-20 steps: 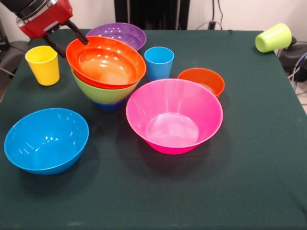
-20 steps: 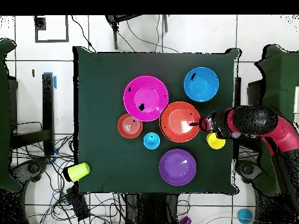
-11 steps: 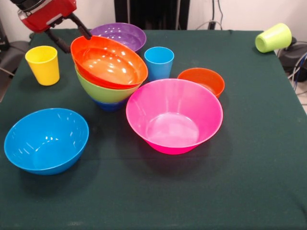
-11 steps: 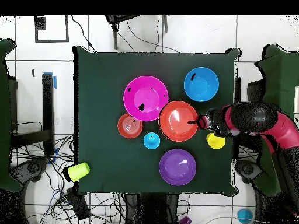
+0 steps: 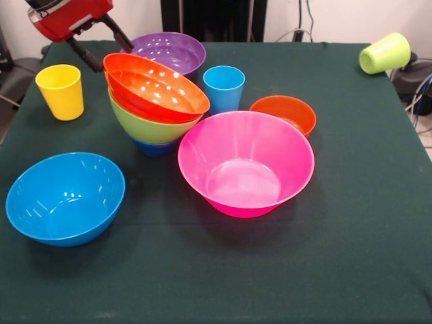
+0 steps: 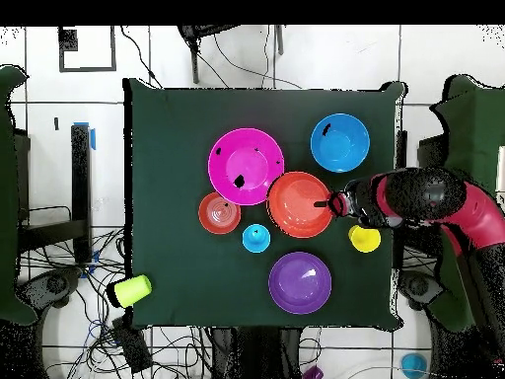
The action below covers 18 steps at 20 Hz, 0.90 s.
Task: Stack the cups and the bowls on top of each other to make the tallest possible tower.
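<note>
Front view first: the tower (image 5: 154, 101) stands as the landmark, a small dark blue bowl (image 5: 154, 147) at the bottom, the lime green bowl (image 5: 150, 126) nested in it, and the orange-red bowl (image 5: 155, 87) on top, tilted with its rim higher on the side toward the gripper (image 5: 101, 40). The red and black gripper hangs just above and beside that raised rim, its two dark fingers (image 5: 116, 32) spread apart and clear of the bowl, holding nothing. Behind the tower sits the purple bowl (image 5: 169, 50), close to the orange-red rim. The yellow cup (image 5: 61, 91) stands upright on the gripper's side of the tower, apart from it. On the tower's other side the light blue cup (image 5: 223, 88) stands upright just beside it, and past that the small orange bowl (image 5: 283, 113). The large pink bowl (image 5: 246, 162) sits in front of the tower toward the orange bowl's side, nearly touching the stack. The light blue bowl (image 5: 65, 196) rests in front of the tower on the opposite side, well apart. Far from the tower, at the corner of the green table (image 5: 351, 256), the lime green cup (image 5: 385, 52) lies on its side.
</note>
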Available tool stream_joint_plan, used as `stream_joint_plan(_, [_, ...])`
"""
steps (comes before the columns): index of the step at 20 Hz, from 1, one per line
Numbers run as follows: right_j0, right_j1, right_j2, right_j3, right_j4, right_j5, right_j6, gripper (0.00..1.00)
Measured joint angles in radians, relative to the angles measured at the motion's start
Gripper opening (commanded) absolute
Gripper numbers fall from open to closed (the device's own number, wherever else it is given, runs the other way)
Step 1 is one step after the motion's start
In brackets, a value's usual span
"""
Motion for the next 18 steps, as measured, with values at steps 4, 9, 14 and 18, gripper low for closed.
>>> stream_joint_plan(4, [0.000, -0.003, 0.000, 0.002, 0.000, 0.000, 0.000, 1.00])
stream_joint_plan(9, [0.001, -0.014, 0.000, 0.003, 0.000, 0.000, 0.000, 1.00])
stream_joint_plan(14, [0.006, -0.021, 0.000, 0.004, 0.000, -0.006, 0.000, 1.00])
stream_joint_plan(18, [0.017, -0.012, 0.000, 0.002, 0.000, -0.012, 0.000, 1.00])
